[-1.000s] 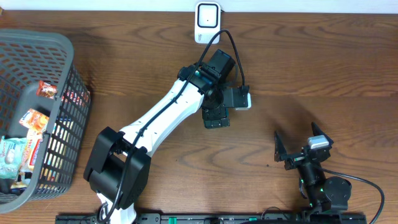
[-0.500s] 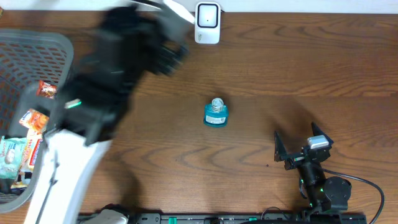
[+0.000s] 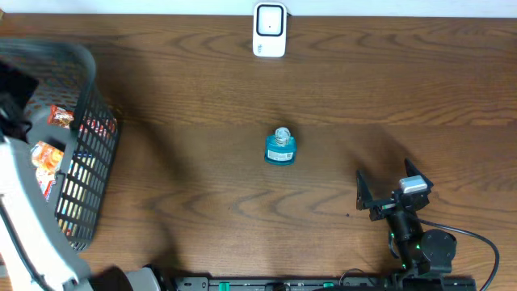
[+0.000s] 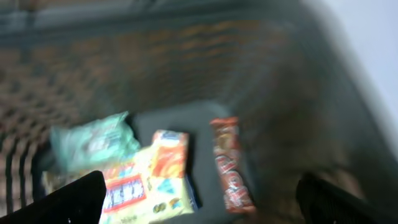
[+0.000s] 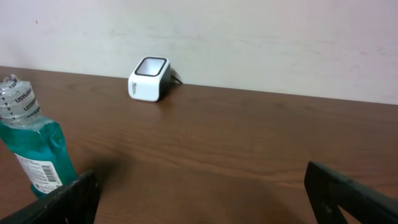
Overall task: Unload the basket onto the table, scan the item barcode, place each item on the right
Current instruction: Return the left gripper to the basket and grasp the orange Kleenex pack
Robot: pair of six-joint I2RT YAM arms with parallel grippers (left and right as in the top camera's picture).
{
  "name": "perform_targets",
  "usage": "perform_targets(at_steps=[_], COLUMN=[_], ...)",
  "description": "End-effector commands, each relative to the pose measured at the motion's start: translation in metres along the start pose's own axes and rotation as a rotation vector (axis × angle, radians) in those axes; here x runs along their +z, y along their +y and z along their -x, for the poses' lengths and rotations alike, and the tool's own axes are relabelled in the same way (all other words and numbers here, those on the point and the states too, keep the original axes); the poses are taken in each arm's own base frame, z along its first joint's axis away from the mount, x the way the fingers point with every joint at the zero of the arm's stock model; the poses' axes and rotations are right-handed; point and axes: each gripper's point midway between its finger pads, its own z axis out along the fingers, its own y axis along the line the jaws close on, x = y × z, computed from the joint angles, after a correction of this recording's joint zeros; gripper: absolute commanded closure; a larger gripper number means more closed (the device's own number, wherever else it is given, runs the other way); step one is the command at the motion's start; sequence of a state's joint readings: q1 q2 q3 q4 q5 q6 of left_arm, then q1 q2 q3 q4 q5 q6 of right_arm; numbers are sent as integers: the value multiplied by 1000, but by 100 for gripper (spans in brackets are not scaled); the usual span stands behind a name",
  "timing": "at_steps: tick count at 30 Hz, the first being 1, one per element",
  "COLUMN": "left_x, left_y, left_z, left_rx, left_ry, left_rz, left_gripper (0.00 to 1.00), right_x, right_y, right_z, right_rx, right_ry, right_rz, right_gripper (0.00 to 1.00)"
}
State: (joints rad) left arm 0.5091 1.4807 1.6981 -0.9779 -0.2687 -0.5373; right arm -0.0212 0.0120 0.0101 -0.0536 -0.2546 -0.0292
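Two arms at a wooden surface (image 3: 420,89), seen from above and from each wrist. The bottle (image 3: 280,148) of blue-green liquid stands upright near the middle of the surface, touched by neither arm. Its clear cap points up, and the right wrist view shows a white label with a barcode low on its side. The white scanner (image 3: 269,30) sits at the far edge, in line with the bottle but well apart from it.

The right fingers (image 3: 363,194) rest near the front right of the surface, spread wide with nothing between them. They point toward the far wall, with the bottle off to their left.

The left arm (image 3: 24,226) reaches over the grey mesh basket (image 3: 89,73) at the left end (its outline is blurred in the overhead view). The left fingers (image 4: 74,199) are likewise wide apart and empty, hanging above the basket's contents: a red-wrapped bar (image 4: 231,165), a yellow and orange packet (image 4: 155,174) and a pale green packet (image 4: 93,143), all lying on the basket floor.
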Motion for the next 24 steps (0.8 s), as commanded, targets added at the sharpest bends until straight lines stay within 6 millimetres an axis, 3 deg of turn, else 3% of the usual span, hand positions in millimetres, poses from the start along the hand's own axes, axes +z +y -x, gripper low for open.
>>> perform_targets(at_steps=[1,6,11,24], left_x=[43,90,125,165], left_y=[19,22,32,47], left_z=[-21,-60,-90,-117], left_rx=[-182,-158,-175,-104], left_ry=[100,228,302,347], left_rz=[132,243,345,462], left_gripper=[2,2,2,2], right_x=[0,0,0,0], right_y=[2,2,2,2], right_z=[-1,-1,-1,-1], right_rx=[16,16,16,16], right_ry=[-1,-2,-2,-1], right_rz=[6,6,6,6], right_gripper=[1,1,1,1])
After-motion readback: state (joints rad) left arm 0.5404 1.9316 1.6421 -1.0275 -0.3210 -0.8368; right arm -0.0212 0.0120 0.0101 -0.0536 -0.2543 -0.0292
